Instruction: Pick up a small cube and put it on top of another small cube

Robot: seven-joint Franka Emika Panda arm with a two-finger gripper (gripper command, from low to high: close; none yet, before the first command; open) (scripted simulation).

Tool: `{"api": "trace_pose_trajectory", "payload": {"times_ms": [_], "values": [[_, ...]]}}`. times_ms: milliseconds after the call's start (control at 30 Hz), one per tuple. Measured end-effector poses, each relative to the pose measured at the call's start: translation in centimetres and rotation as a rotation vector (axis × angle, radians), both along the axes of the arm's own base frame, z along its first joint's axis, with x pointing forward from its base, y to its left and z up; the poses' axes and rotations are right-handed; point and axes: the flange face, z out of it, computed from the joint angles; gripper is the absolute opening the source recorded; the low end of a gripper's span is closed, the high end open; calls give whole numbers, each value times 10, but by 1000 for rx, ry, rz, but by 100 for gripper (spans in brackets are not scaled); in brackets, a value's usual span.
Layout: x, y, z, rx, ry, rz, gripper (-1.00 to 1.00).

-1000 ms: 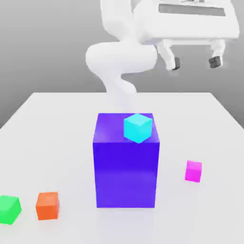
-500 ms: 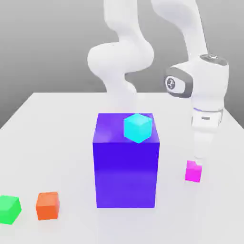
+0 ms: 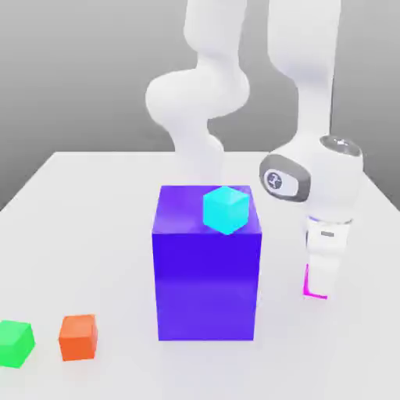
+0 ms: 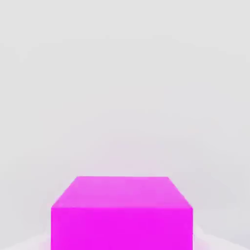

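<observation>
The small magenta cube (image 3: 306, 283) rests on the white table (image 3: 94, 203), to the exterior view's right of the big purple-blue block (image 3: 205, 273). My gripper (image 3: 320, 289) has come straight down over it and is shut on it, so a finger covers most of the cube and just thin magenta edges show. In the hand view the magenta cube (image 4: 122, 215) sits very close, on the white surface. The small green cube (image 3: 16, 344) lies at the front, at the exterior view's far left, well apart from the gripper.
A small cyan cube (image 3: 226, 209) sits on top of the purple-blue block. A small orange-red cube (image 3: 78, 337) lies just beside the green one. The tall block stands between the gripper and the green cube.
The hand came down from high above the table onto the magenta cube, turned fingers-down, and its fingers shut around the cube. The other cubes did not move.
</observation>
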Motion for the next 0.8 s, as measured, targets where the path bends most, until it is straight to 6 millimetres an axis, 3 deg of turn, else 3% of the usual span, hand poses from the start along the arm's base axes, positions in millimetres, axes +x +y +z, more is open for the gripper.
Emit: {"api": "trace_pose_trajectory", "payload": {"times_ms": [200,267,300,367,500,600,700,800], "values": [[-2,3,46,-1,-2,18,-100],[5,15,52,1,-5,84,-100],[19,14,54,1,-6,85,-100],[67,-15,57,2,-6,5,-100],[131,-45,62,5,-6,-13,-100],[177,-78,66,8,-6,-30,-100],[220,-132,70,10,-5,-89,-100],[245,-206,73,8,0,-221,-100]]}}
